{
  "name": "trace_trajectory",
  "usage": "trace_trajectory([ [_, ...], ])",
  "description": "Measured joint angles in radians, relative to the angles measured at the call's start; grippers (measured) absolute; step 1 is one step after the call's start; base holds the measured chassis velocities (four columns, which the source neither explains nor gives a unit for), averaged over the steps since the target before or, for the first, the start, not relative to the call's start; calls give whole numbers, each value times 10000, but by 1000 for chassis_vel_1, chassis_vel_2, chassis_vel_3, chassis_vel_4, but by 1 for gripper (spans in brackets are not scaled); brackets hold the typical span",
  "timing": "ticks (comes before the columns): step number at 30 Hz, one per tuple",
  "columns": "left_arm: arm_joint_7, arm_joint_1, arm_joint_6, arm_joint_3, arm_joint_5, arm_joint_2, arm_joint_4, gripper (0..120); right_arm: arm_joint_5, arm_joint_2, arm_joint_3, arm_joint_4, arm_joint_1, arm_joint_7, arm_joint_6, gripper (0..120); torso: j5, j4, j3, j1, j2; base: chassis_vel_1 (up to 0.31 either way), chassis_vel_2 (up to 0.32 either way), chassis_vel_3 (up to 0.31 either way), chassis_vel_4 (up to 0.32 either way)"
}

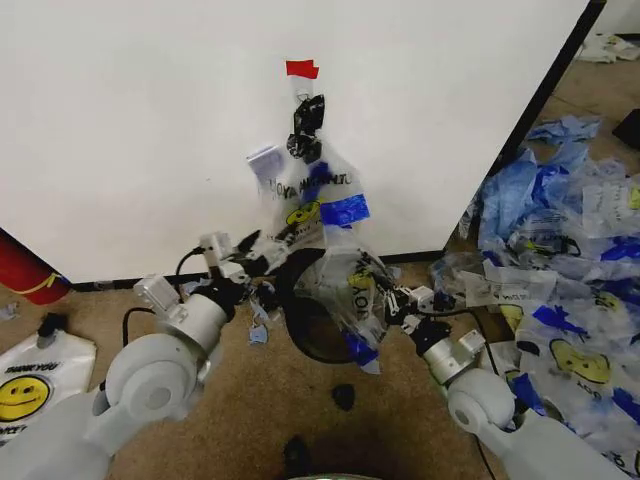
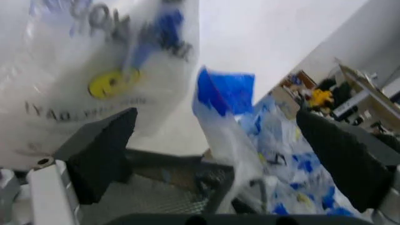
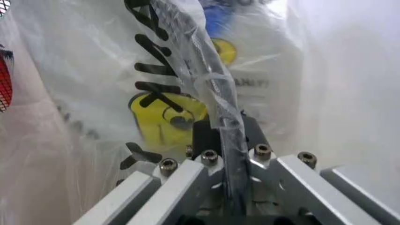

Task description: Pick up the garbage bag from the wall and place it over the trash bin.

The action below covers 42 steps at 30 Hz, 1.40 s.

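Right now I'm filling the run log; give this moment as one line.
right gripper: shut on thin see-through smiley garbage bag | left gripper: open beside bag | round black wire-mesh trash bin: below bag

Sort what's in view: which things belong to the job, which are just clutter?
Job: garbage bag hanging on the wall, trash bin, left gripper, right gripper.
Clutter: pile of bags, THANK YOU bag, red cylinder.

Brown carpet floor [image 1: 250,395]. Trash bin [image 1: 300,310] stands at centre, against the wall base. Loose plastic bag pile [image 1: 560,290] at 3 o'clock, white THANK YOU bag [image 1: 35,375] at 8, red cylinder [image 1: 25,270] at 9.
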Motion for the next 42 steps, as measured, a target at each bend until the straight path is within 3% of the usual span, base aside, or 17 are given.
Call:
trace_trajectory([
  [11, -162, -914, 291, 959, 518, 80, 985, 100, -258, 32, -360, 211, 17, -16, 28, 0, -3, -4, 0, 0, 0, 0, 0, 0, 0],
  [17, -192, -828, 417, 875, 599, 391, 1036, 100, -155, -16, -437, 325, 56, 91, -27, 0, -1, -1, -1, 0, 0, 0, 0, 0, 0],
  [23, 24, -810, 688, 810, -32, 534, 733, 97, -122, -37, -407, 230, 65, 157, -30, 0, 1, -2, -1, 0, 0, 0, 0, 0, 0],
  [34, 336, -887, 910, 814, -662, 404, 735, 96, -130, 43, -531, 199, 51, 212, -28, 0, 0, -3, 0, 0, 0, 0, 0, 0, 0],
  [36, 342, -887, 911, 808, -680, 411, 756, 94, -130, 39, -534, 209, 48, 208, -23, 0, 0, -2, 0, 0, 0, 0, 0, 0, 0],
  [42, 332, -841, 866, 764, -751, 451, 724, 69, -130, 33, -534, 245, 47, 223, -6, 0, 0, -2, 0, 0, 0, 0, 0, 0, 0],
])
